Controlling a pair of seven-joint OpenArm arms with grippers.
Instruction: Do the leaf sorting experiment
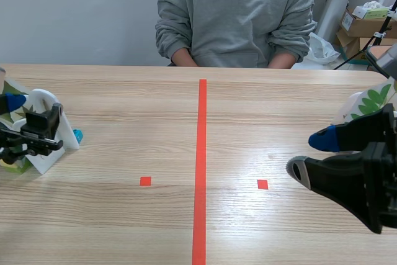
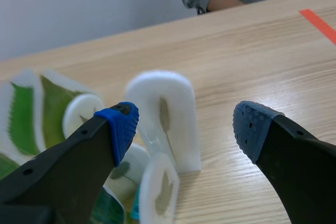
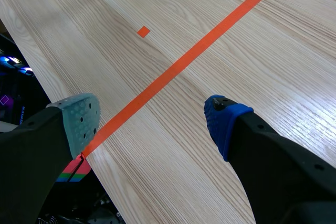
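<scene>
1. The left pincer (image 2: 184,128) is partly open and holds nothing. One blue pad hangs over the group of leaf pieces (image 2: 167,113) and the other over bare wood beside it.
2. My guess is that it is drawing back from these pieces. The white arch-shaped piece between the pads stands upright.
3. The right pincer (image 3: 152,123) is partly open and also empty. It hovers above the tabletop (image 1: 124,221) with nothing under it but wood and the tape line (image 3: 210,40), so it seems to be waiting clear of the work.
4. The leaf pieces, the things to be sorted, stand upright together at the left edge of the tabletop. They are white pieces, each carrying a green or brownish leaf.
5. A lone piece (image 1: 371,102) with a many-leafleted sprig shows at the far right edge, behind the right arm. How it is propped I cannot tell.
6. The tape line splits the tabletop into two halves, with a small red square (image 1: 145,181) in the left half and another in the right. I judge these to be the sorting spots, and both are bare, so the sorting looks hardly begun.
7. A person (image 1: 236,17) in a grey sweatshirt sits across the tabletop, arms apart and lowered at its far edge.
8. Cardboard boxes (image 1: 363,26) stand in the back corner. No writing on them or on the leaf pieces can be read.
</scene>
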